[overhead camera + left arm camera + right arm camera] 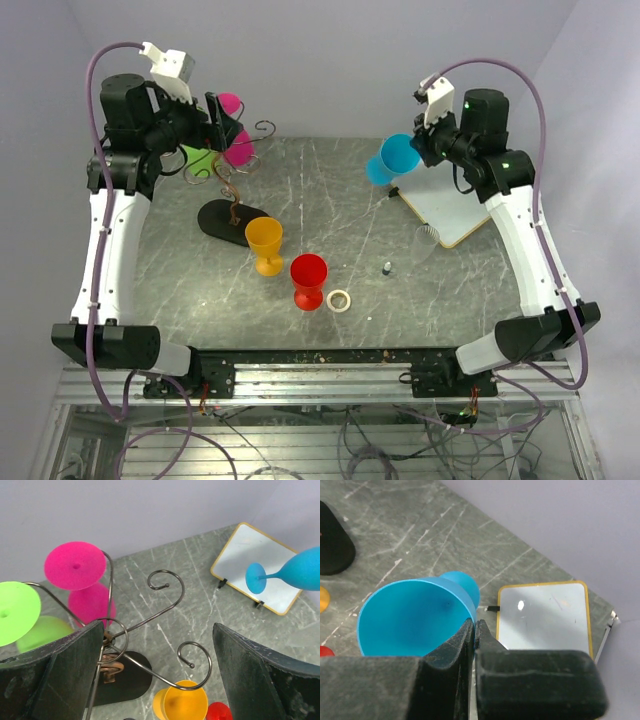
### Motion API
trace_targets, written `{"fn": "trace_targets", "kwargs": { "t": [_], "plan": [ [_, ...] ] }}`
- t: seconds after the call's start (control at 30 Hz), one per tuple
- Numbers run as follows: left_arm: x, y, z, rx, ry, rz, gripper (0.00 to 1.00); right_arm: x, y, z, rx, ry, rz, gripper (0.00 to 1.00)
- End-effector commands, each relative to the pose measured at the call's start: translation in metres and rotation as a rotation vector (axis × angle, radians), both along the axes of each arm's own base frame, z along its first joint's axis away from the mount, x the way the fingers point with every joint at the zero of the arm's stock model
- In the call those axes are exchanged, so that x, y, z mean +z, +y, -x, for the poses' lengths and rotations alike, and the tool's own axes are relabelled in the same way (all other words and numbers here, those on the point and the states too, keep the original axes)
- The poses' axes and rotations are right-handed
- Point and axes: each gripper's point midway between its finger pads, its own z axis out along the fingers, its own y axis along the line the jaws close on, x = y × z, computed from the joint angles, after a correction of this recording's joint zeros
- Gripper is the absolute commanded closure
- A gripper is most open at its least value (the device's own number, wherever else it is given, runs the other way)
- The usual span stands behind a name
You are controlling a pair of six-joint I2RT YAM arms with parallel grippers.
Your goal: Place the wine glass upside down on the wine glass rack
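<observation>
A blue wine glass [396, 159] hangs in the air at the back right, lying on its side. My right gripper [475, 625] is shut on the rim of this blue glass [415, 615]. The wine glass rack [233, 218] stands at the back left on its black oval base. A pink glass [236, 146] and a green glass [199, 158] hang upside down on the rack. My left gripper [157, 628] is open just above the rack's curled arms [167, 614], with nothing between its fingers. An empty hook [196, 660] curls below it.
A yellow glass [264, 243] and a red glass [308, 281] stand upright in the middle of the table. A small white ring [339, 300] lies beside the red one. A yellow-framed whiteboard [452, 214] lies at the right, a tiny dark object [386, 267] near it.
</observation>
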Motion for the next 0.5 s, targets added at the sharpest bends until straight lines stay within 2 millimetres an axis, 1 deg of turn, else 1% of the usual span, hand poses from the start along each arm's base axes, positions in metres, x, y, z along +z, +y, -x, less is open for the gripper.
{"fn": "trace_targets", "kwargs": {
  "t": [0.0,0.1,0.2,0.27,0.37,0.47],
  "plan": [
    [0.011,-0.021,0.003,-0.098,-0.023,0.07,0.0,0.023,0.012,0.009,0.067,-0.028,-0.046,1.0],
    [0.006,-0.031,0.004,-0.125,-0.021,0.071,0.0,0.029,0.019,0.011,0.105,-0.037,-0.072,1.0],
    [-0.001,-0.042,0.003,-0.135,-0.016,0.063,0.0,0.033,0.029,0.008,0.145,-0.042,-0.106,1.0],
    [-0.007,-0.054,0.002,-0.154,-0.005,0.05,0.0,0.036,0.04,0.006,0.189,-0.046,-0.137,1.0],
    [-0.013,-0.075,0.0,-0.181,0.011,0.049,0.0,0.05,0.052,0.005,0.24,-0.076,-0.174,1.0],
    [-0.012,-0.093,0.001,-0.211,0.041,0.104,0.03,0.064,0.063,0.003,0.274,-0.096,-0.205,1.0]
  ]
}}
